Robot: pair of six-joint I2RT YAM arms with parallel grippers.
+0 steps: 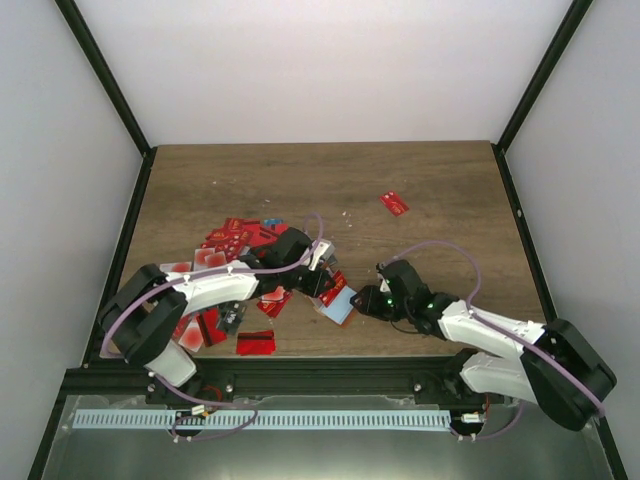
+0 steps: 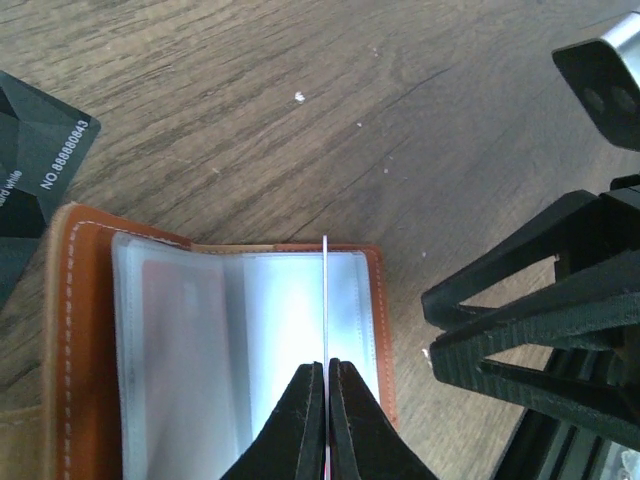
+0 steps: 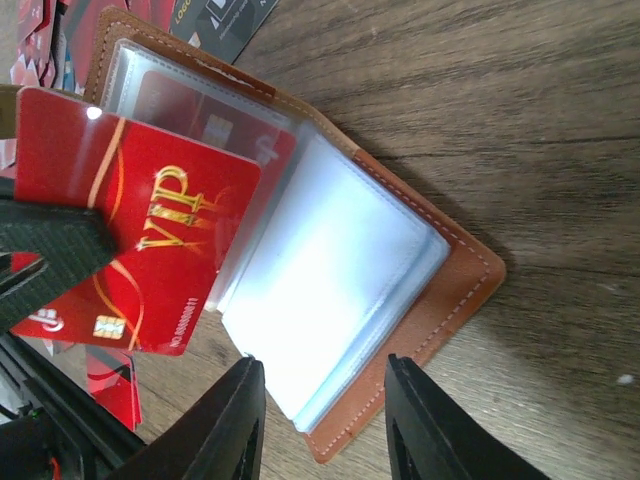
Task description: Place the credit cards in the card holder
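Observation:
The card holder (image 3: 455, 285) lies open on the wood, orange-brown leather with clear plastic sleeves (image 3: 330, 290); it also shows in the left wrist view (image 2: 70, 330) and from above (image 1: 340, 308). My left gripper (image 2: 326, 365) is shut on a red VIP credit card (image 3: 140, 240), seen edge-on (image 2: 326, 300), standing over the sleeves. My right gripper (image 3: 325, 420) is open, its jaws either side of the holder's near corner without touching it. More credit cards (image 1: 232, 243), mostly red, lie heaped to the left.
A lone red card (image 1: 394, 203) lies far right of centre. Another red card (image 1: 256, 343) sits near the front edge. A black card (image 2: 40, 160) lies just beyond the holder. The right gripper's fingers (image 2: 520, 330) stand close beside the left gripper.

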